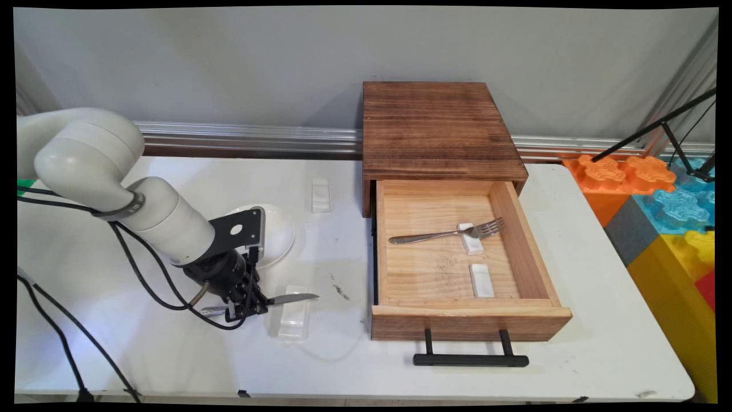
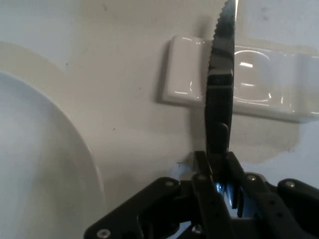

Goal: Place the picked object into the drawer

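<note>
Steel knife (image 1: 286, 298) level in jaws, blade toward drawer (image 1: 466, 312)

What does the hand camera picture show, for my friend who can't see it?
The black gripper is shut on a serrated knife, whose blade crosses a white rectangular rest. A white plate curves in beside it.

Bare tabletop (image 1: 171, 360) along the near edge, left of the open drawer (image 1: 517, 246). Obstacles: white plate (image 1: 280, 232), white knife rest (image 1: 293, 321), drawer handle (image 1: 470, 359) projecting forward. Inside the drawer: fork (image 1: 446, 233), two rests.
</note>
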You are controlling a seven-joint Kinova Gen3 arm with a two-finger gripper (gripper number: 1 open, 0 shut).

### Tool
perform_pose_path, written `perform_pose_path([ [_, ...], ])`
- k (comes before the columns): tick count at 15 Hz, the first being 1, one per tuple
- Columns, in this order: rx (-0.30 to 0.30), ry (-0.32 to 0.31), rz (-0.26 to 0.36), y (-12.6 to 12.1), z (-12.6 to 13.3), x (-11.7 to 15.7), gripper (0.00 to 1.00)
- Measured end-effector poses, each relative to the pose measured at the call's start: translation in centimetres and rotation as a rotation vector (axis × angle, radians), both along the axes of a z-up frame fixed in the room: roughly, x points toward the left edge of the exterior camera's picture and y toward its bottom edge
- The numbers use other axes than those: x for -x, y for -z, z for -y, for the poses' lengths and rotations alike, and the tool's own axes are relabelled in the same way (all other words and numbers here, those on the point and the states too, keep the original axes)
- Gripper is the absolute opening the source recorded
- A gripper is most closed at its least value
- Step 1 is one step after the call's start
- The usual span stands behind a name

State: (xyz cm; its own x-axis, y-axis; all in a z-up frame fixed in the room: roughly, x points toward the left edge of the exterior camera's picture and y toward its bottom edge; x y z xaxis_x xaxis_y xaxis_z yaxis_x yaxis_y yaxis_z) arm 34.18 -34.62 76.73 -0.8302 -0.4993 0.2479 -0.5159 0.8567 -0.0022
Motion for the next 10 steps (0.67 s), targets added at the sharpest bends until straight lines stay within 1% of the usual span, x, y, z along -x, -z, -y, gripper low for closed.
perform_pose_path([
  [5,-0.006,0.009,0.001,-0.4,0.1,-0.1,0.0],
  [10,-0.01,0.023,-0.001,-1.9,0.7,-0.2,0.0],
])
